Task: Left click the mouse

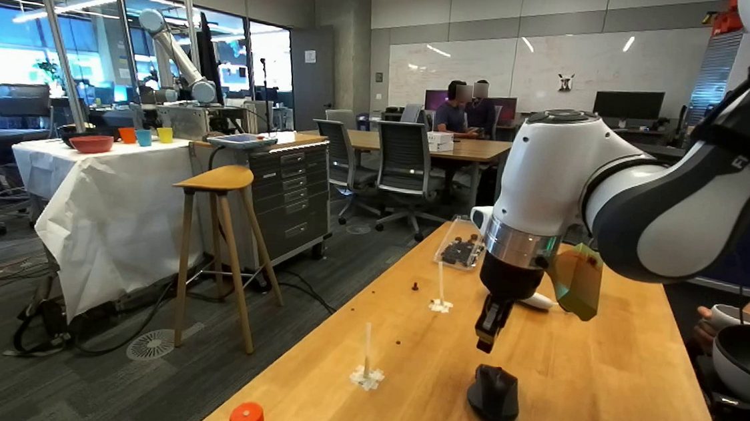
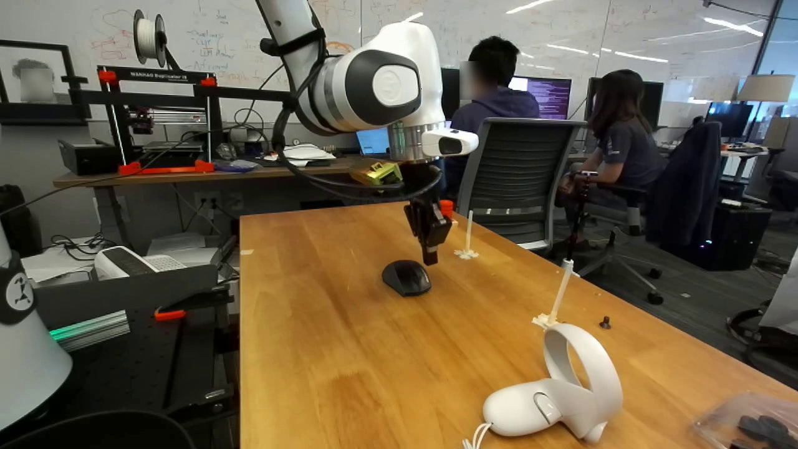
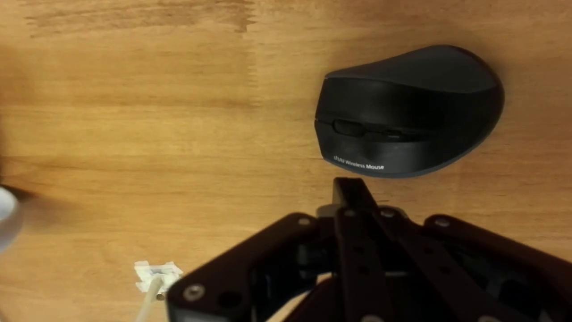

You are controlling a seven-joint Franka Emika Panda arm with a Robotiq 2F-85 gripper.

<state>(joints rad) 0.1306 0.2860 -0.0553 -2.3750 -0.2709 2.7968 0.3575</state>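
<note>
Wooden tabletop [image 1: 586, 414] fills the lower right of the frame in an exterior view. Over it the arm [image 1: 535, 173] bends down from the upper right, its gripper [image 1: 485, 345] pressed together, just above and apart from the black wireless mouse [image 1: 494, 399] at lower right of center. Open wood runs from the mouse to the right edge; thin taped posts [image 1: 367, 354] stand near the left edge. Behind, a clear container [image 1: 459, 230] holds dark pieces [image 1: 461, 253]. Farthest, at upper left, sits a red bowl [image 1: 91, 144].
</note>
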